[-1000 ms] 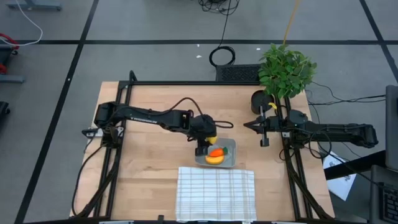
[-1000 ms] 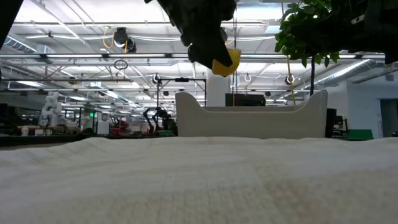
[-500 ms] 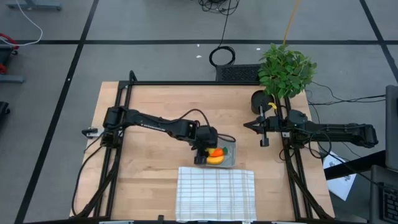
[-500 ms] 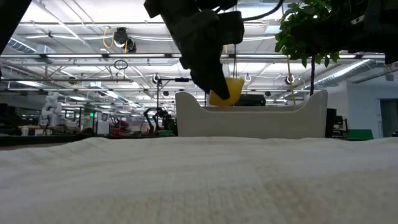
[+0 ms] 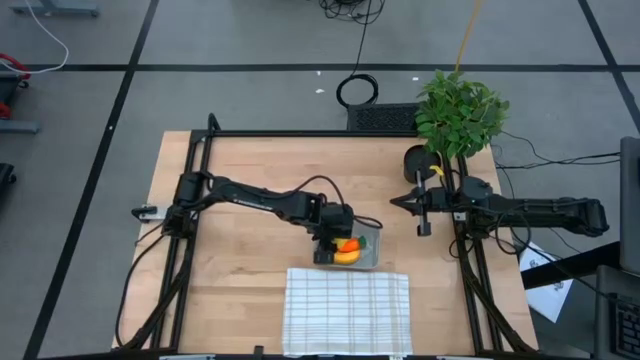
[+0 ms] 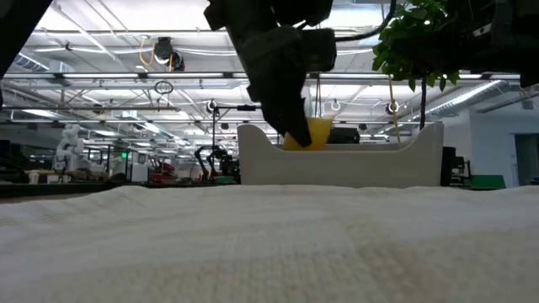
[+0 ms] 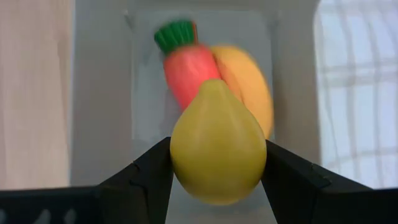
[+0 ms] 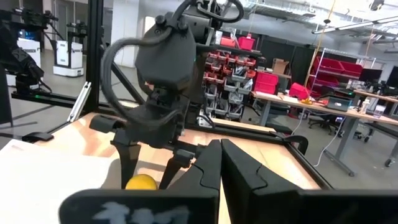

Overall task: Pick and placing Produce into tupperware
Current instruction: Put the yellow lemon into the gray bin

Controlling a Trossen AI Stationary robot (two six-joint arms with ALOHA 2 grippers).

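My left gripper (image 5: 331, 244) hangs over the left part of the translucent grey tupperware (image 5: 372, 235), shut on the small yellow lemon-like piece (image 7: 217, 124). Inside the tub lie the orange carrot (image 7: 188, 73) with its green top and the yellow banana (image 7: 249, 90), side by side on the tub floor. In the low view the lemon piece (image 6: 312, 133) sits at the height of the tub rim (image 6: 337, 160). My right gripper (image 5: 398, 202) waits shut above the table's right side, beside the plant pot. My left gripper pinches the lemon piece across its wide lower body (image 7: 181, 158) between the two fingers (image 7: 149, 177), coming from above and pointing down. The piece is lifted clear, with its narrow end toward the carrot below it.
A white checked cloth (image 5: 347, 310) lies just on the near side of the tub and fills the low view's foreground (image 6: 269, 244). A leafy potted plant (image 5: 460, 110) stands at the far right corner. Black frame rails (image 5: 190, 250) run along the table's sides.
My left gripper has gone down toward the tupperware, still shut on the lemon piece. In the low view the piece has dropped from well above the tub rim to the level of the rim.
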